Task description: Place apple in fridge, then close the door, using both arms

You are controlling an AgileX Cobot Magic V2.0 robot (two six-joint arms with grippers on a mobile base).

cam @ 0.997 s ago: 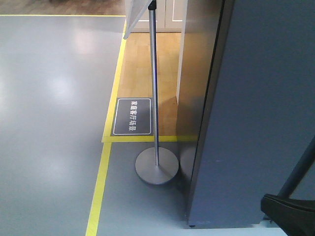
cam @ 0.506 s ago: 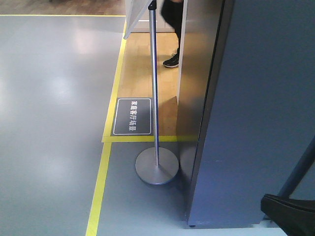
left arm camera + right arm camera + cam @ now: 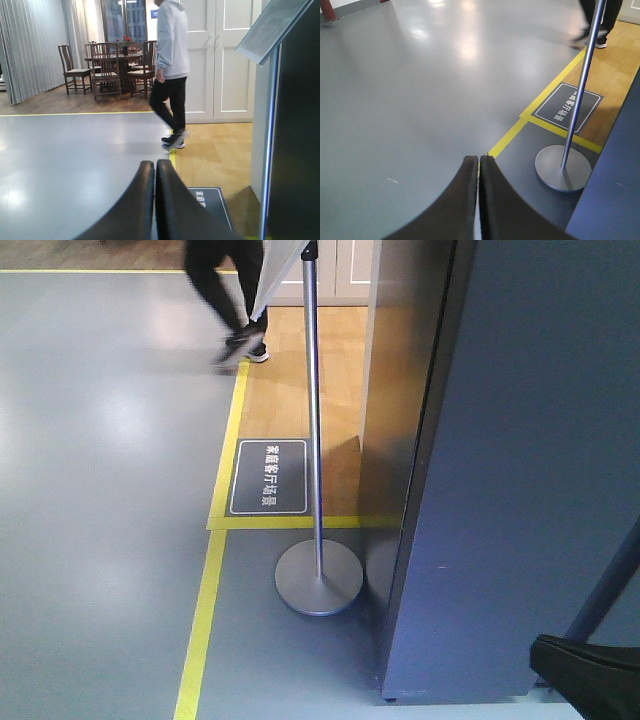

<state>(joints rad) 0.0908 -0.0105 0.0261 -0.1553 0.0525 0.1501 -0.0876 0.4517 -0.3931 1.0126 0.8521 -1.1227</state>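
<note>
Left wrist view: the left pincer [image 3: 155, 172] is closed, its two black fingers pressed together with nothing between them. Ahead of it lies grey floor [image 3: 75, 150], and beyond its tip, slightly to the right, a person [image 3: 171, 75] in a pale hoodie and black trousers walks across the line where the grey meets wood flooring. To the pincer's right stands the dark flank of the fridge [image 3: 295, 150], with a slanted sign panel on a pole just beside it. Far ahead to the left are wooden chairs around a table.

The right wrist view shows the right pincer [image 3: 479, 167] closed too, and empty. Past its tip to the right a sign stand [image 3: 563, 167] rests its round base on the grey floor, with a dark floor plaque [image 3: 567, 106] beyond it, bordered by yellow tape. The fridge's dark grey side fills the lower right corner.

The apple appears in no view, and the fridge shows only its outside.
</note>
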